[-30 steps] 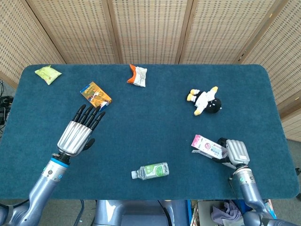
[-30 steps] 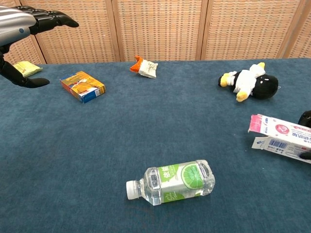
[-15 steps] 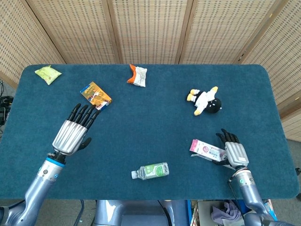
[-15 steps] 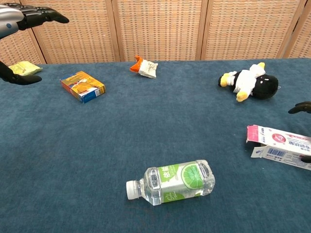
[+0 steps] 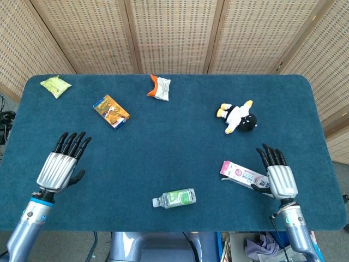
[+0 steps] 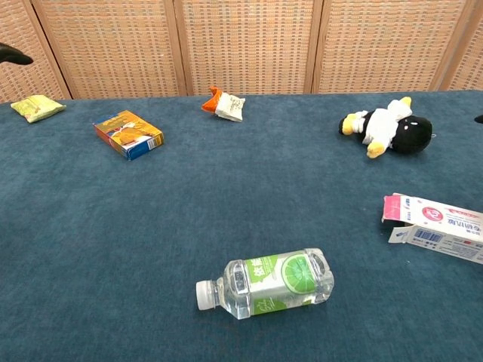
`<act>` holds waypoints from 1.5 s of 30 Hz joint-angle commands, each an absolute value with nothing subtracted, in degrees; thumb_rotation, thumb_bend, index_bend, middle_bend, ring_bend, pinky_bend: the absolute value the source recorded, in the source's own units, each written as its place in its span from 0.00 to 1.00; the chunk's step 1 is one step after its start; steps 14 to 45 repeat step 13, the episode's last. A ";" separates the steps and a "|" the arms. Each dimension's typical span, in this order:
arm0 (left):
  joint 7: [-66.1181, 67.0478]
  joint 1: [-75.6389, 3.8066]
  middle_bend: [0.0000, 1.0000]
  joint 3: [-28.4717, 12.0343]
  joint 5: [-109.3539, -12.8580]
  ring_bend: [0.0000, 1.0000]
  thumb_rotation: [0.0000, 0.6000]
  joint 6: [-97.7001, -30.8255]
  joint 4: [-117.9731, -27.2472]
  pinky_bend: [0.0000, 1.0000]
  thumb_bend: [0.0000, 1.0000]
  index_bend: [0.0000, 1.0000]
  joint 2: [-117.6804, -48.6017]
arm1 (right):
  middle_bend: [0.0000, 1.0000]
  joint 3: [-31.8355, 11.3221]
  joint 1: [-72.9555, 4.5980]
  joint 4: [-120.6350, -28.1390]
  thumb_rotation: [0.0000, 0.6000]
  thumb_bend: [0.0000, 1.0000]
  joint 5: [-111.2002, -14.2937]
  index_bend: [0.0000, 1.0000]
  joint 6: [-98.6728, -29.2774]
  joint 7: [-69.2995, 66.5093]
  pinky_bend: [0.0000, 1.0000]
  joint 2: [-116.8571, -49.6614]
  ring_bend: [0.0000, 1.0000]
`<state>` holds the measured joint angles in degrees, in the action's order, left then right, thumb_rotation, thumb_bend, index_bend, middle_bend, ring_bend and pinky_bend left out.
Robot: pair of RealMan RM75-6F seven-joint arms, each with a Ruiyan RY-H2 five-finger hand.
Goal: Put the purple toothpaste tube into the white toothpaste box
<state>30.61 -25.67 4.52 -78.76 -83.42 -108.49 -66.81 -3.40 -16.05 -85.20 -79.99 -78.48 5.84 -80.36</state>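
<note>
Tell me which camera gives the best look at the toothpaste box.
The chest view. There the box lies close and large, with its open pink flap end and printed side plain to see, though its right end runs off the frame. The head view shows the box from above, small, partly covered by the right hand.

Bare blue table (image 5: pixel 163 158) fills mid-frame; the water bottle (image 5: pixel 174 198) (lying flat) blocks lower centre, with the toothpaste box (image 5: pixel 244 175) lower right.
</note>
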 commanded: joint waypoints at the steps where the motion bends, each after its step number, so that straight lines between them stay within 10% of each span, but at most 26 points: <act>1: 27.90 -21.66 0.00 7.13 -82.02 0.00 1.00 -86.54 -105.38 0.00 0.30 0.00 -68.40 | 0.00 -1.25 -13.36 -86.28 1.00 0.04 -84.55 0.01 -83.28 7.94 0.00 -79.39 0.00; 45: 25.56 -12.95 0.00 10.05 -85.19 0.00 1.00 -90.94 -97.19 0.00 0.30 0.00 -74.72 | 0.00 -0.01 -10.13 -84.99 1.00 0.04 -86.84 0.00 -86.68 8.39 0.00 -78.49 0.00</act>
